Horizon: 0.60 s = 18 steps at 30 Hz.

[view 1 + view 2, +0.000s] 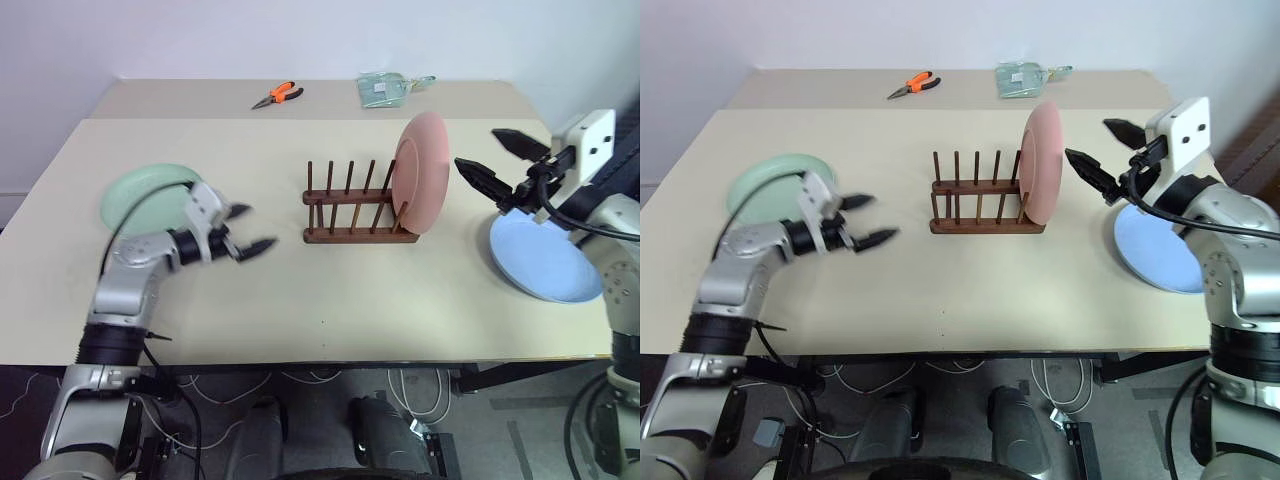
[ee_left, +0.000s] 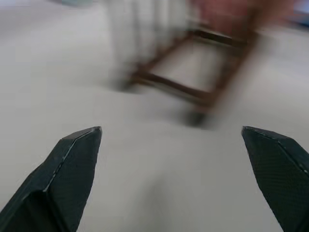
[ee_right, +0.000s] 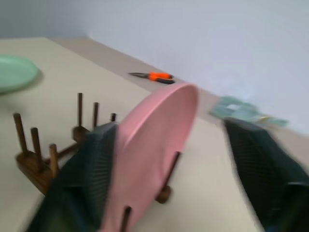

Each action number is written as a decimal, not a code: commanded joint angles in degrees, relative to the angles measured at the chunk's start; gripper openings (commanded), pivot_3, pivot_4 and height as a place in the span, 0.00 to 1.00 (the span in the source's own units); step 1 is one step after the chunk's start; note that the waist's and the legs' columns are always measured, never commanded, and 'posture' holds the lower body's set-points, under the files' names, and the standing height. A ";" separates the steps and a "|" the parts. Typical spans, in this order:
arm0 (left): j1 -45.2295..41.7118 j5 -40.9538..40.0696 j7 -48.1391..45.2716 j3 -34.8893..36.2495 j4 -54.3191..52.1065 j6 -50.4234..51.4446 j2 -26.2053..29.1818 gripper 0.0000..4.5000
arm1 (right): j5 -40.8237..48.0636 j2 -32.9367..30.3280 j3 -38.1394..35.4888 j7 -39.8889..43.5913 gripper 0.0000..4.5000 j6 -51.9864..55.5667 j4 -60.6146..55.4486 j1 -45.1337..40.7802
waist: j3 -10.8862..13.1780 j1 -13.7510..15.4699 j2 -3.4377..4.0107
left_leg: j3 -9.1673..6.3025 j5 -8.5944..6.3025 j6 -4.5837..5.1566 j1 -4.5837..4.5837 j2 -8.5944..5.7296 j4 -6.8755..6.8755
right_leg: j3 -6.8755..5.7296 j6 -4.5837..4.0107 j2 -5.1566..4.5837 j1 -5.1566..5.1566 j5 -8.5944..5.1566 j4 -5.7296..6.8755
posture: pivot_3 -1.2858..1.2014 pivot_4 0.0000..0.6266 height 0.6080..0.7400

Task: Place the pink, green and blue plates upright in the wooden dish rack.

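The pink plate (image 1: pixel 421 172) stands upright in the right end of the wooden dish rack (image 1: pixel 352 210) at mid-table. Just right of the plate, my right gripper (image 1: pixel 497 158) hovers open and empty, fingers pointing toward the plate. The blue plate (image 1: pixel 545 258) lies flat on the table under and in front of that arm. At the left of the table the green plate (image 1: pixel 140 196) lies flat. My left gripper (image 1: pixel 250 232) is open and empty in front of it, pointing toward the rack with a gap between them.
Orange-handled pliers (image 1: pixel 277 96) and a greenish packet (image 1: pixel 383 88) lie on the far part of the table. The rack's left slots stand free. Bare tabletop (image 1: pixel 330 300) stretches in front of the rack.
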 commanded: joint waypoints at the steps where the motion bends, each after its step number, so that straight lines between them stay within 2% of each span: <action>1: -5.11 2.77 16.32 8.90 8.69 -2.00 1.84 1.00 | -2.26 -3.15 0.95 -0.43 0.99 1.27 -10.22 0.91 | 0.01 -0.06 0.00 | 0.00 0.00 0.00 0.00 0.00 -0.01 | 0.00 0.00 0.00 0.00 0.00 0.00 | 0.52 0.24 0.94; 3: -7.69 2.95 25.53 13.91 13.97 -0.71 3.24 1.00 | -2.43 -3.05 5.01 -0.40 0.99 2.97 -15.72 0.83 | 0.06 -0.61 -0.12 | -0.02 0.00 0.00 0.02 0.03 -0.01 | 0.00 0.02 0.06 -0.05 0.01 0.06 | 0.52 0.24 0.94; 8: -8.66 2.94 31.86 17.66 19.38 0.04 5.23 1.00 | -2.15 1.18 13.12 -1.86 0.99 6.10 -21.80 -0.83 | 0.04 -1.03 -0.18 | -0.05 -0.01 -0.01 0.03 0.09 -0.08 | -0.01 0.17 0.13 -0.03 0.10 0.05 | 0.52 0.24 0.94; 12: -8.68 -2.90 34.76 22.68 21.21 11.03 3.85 1.00 | -3.91 6.18 20.24 -2.29 0.99 5.79 -23.17 -0.50 | 0.04 -0.11 -0.36 | -0.04 0.00 -0.02 0.02 0.06 -0.04 | -0.01 0.13 0.10 -0.02 0.09 0.04 | 0.52 0.24 0.94; 15: -8.48 -8.00 37.41 27.09 20.02 18.93 1.84 1.00 | -4.33 8.18 21.69 -2.39 0.99 5.85 -23.41 -0.37 | 0.09 0.42 -0.50 | -0.05 0.00 -0.02 -0.02 0.06 -0.02 | -0.04 0.13 0.10 -0.02 0.09 0.03 | 0.52 0.24 0.94; 18: -8.28 -12.44 42.00 32.63 20.27 22.93 -0.38 0.81 | -4.56 9.16 22.10 -2.20 1.00 5.72 -23.14 0.52 | 0.08 0.33 -0.53 | -0.05 0.00 -0.03 -0.02 0.04 0.00 | -0.05 0.15 0.04 0.01 0.10 0.00 | 0.52 0.24 0.94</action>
